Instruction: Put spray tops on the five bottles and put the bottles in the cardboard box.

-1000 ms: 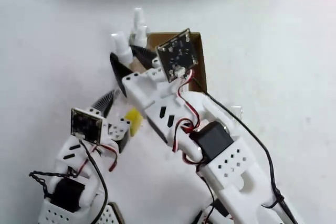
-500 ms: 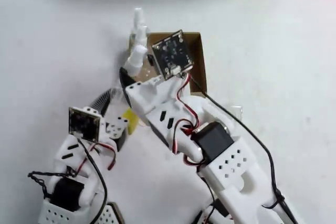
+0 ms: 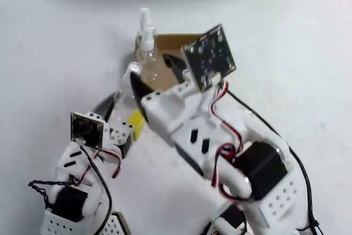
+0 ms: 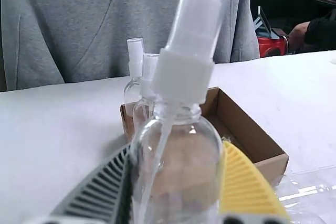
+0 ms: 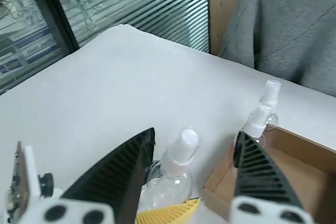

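Left wrist view: my left gripper [image 4: 176, 192] is clamped on a clear round bottle [image 4: 178, 145] with a white spray top [image 4: 191, 51] fitted. A grey ribbed finger presses one side and a yellow one the other. The bottle is upright over the white table [image 3: 286, 42], just left of the brown cardboard box [image 4: 247, 135]. Two more capped clear bottles [image 4: 137, 90] stand in the box's far left corner. My right gripper [image 3: 157, 75] hangs above, its black fingers [image 5: 123, 174] spread wide and gripping nothing, one by the held bottle, one over the box.
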Action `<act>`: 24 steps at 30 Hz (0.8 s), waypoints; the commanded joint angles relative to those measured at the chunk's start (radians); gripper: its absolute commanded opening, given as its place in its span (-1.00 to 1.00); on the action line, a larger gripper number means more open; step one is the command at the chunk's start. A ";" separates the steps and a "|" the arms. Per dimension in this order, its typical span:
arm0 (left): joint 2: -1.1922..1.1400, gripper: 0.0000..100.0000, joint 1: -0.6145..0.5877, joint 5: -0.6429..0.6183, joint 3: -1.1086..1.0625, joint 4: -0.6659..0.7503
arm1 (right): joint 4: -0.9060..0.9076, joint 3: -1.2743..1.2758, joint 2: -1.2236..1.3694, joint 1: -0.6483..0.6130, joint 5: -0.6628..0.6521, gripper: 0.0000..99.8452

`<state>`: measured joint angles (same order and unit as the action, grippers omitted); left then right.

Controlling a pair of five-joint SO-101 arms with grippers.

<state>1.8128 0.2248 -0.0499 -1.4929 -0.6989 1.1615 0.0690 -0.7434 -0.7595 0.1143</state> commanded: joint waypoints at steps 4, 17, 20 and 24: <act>0.013 -0.96 -0.010 -0.011 0.014 0.031 | -0.093 -0.018 0.016 0.088 0.008 -0.89; 0.013 -0.96 -0.010 -0.014 0.018 0.026 | -0.397 0.354 0.027 0.137 0.002 -0.97; 0.013 -0.96 -0.010 -0.014 0.018 0.026 | -0.446 0.408 0.027 0.120 0.005 -0.97; 0.013 -0.96 -0.007 -0.012 0.018 0.026 | -0.447 0.431 0.018 0.048 0.008 -0.97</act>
<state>1.8128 0.2232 -0.0529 -1.4929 -0.6989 0.7411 0.5063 -0.7188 -0.6613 0.1143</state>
